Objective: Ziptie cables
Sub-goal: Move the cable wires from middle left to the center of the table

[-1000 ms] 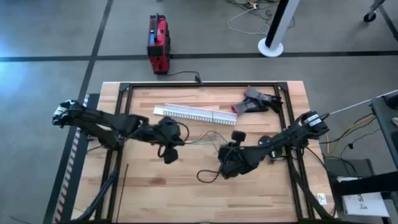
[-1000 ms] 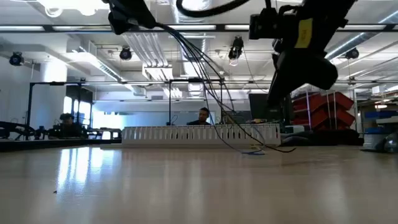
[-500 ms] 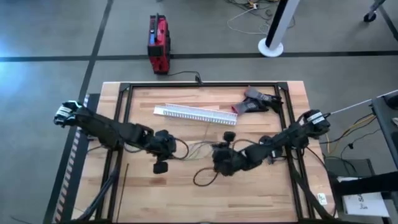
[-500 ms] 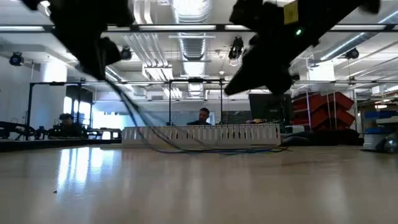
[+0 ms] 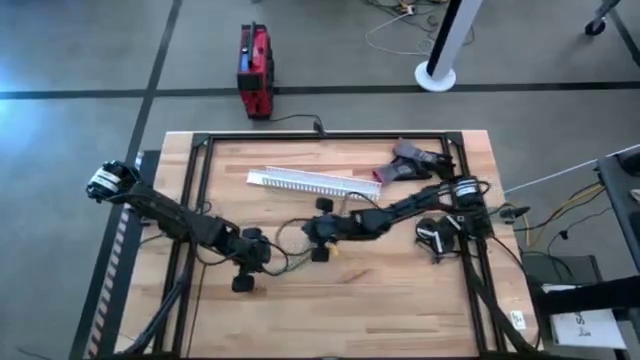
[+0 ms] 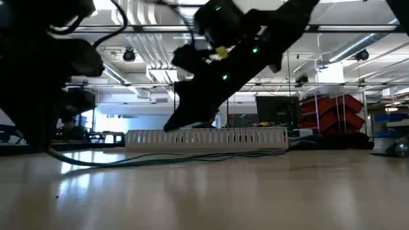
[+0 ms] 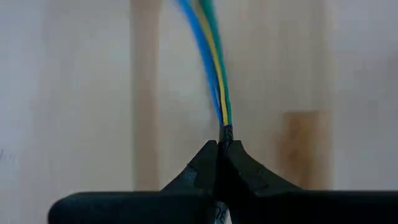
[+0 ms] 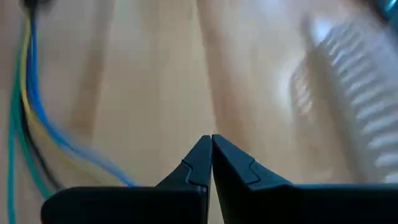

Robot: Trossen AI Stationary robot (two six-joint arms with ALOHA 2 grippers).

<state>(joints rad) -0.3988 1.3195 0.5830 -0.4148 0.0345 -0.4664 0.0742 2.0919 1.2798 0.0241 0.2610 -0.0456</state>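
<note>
Long white slotted plastic channel (image 5: 312, 183) lying near the table's (image 5: 400, 300) far edge; dark work gloves by the far right corner. Left claw (image 5: 252, 262) low near the table's middle, pinching the cables (image 7: 214, 62): thin, limp blue, yellow and green wires trailing flat across pale wood. Right claw (image 5: 320, 238) just beside the channel, pressed together, holding nothing.

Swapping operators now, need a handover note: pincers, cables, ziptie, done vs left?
Left pincer: shut on the cables, near the table's front-left.
Right pincer: shut, holding nothing, mid-table just in front of the white channel.
Cables trail along the wood from the left pincer toward the right one.
Ziptie: a thin black strip lies at the front-left, untouched.
Done: cables gripped at one end. Left: fetch ziptie, wrap, cinch.
</note>
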